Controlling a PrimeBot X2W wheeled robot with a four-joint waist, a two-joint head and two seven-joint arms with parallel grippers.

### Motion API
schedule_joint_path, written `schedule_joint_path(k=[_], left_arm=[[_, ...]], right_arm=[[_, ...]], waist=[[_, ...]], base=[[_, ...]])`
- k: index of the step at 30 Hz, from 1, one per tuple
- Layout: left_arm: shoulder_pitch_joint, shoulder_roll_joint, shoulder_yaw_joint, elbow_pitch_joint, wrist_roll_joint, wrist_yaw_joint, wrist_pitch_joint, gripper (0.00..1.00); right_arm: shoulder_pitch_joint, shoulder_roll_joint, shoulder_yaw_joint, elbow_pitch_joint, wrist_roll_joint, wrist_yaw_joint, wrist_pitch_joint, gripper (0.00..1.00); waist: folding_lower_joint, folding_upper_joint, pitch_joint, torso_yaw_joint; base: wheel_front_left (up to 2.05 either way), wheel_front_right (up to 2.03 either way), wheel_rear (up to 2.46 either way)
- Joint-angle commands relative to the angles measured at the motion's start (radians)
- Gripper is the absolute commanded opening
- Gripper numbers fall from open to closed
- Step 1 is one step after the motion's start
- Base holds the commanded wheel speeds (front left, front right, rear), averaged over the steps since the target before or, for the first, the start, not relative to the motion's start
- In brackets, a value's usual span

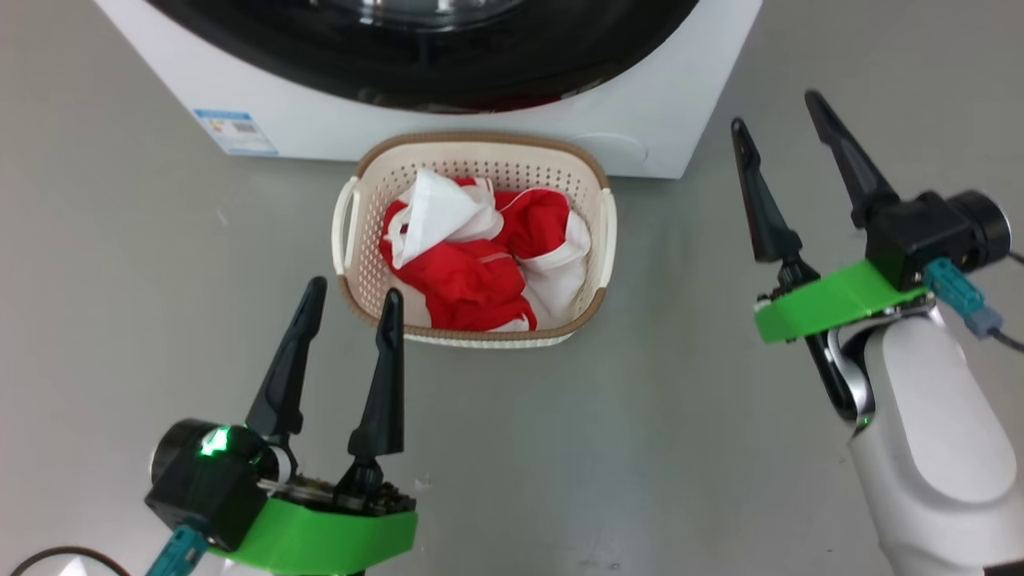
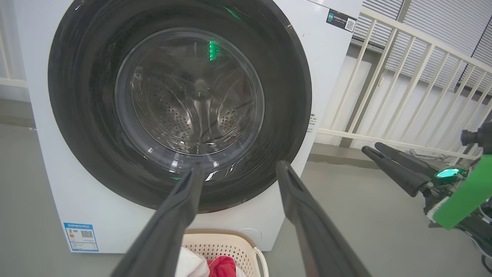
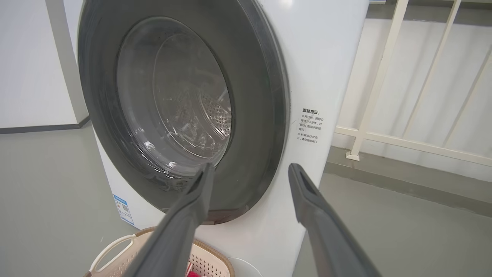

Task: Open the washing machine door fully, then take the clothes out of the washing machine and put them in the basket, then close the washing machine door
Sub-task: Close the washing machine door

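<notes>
1. The white washing machine (image 2: 323,57) stands on a grey floor (image 1: 640,416), with a white railing (image 3: 415,145) behind it on its right side.
2. The washing machine door (image 2: 84,96), a glossy black ring round a clear glass window (image 2: 188,96), sits shut against the machine's front. The perforated steel drum shows through the glass.
3. The cream basket (image 1: 512,172) rests on the floor just in front of the machine, below the door.
4. The red and white clothes (image 1: 464,280) lie heaped inside the basket.
5. The right gripper (image 1: 774,108) hangs to the basket's right, well apart from it. Its jaws are spread and hold nothing.
6. The left gripper (image 1: 354,286) hovers at the basket's near left corner, jaws spread and empty.
7. A small blue label sticker (image 1: 234,132) sits on the machine's lower left front.
</notes>
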Motion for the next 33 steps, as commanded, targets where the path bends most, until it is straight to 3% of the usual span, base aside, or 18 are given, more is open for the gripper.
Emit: schedule_joint_path(k=[1,13,33], left_arm=[[0.017,0.008,0.038,-0.014,0.009,0.008,-0.005,1.0],[0.074,0.008,0.08,0.03,0.005,0.002,-0.005,1.0],[0.157,0.008,0.137,0.102,0.064,0.008,-0.005,1.0]], right_arm=[[0.042,0.016,0.004,-0.047,-0.011,-0.004,0.002,1.0],[0.274,0.019,-0.081,-0.177,0.01,-0.004,0.002,1.0],[0.476,0.019,-0.073,-0.253,0.047,-0.004,0.002,1.0]], waist=[[0.0,0.0,-0.044,-0.035],[0.0,0.0,-0.136,-0.073],[0.0,0.0,-0.284,-0.117]], base=[[0.0,0.0,0.0],[0.0,0.0,0.0],[0.0,0.0,0.0]])
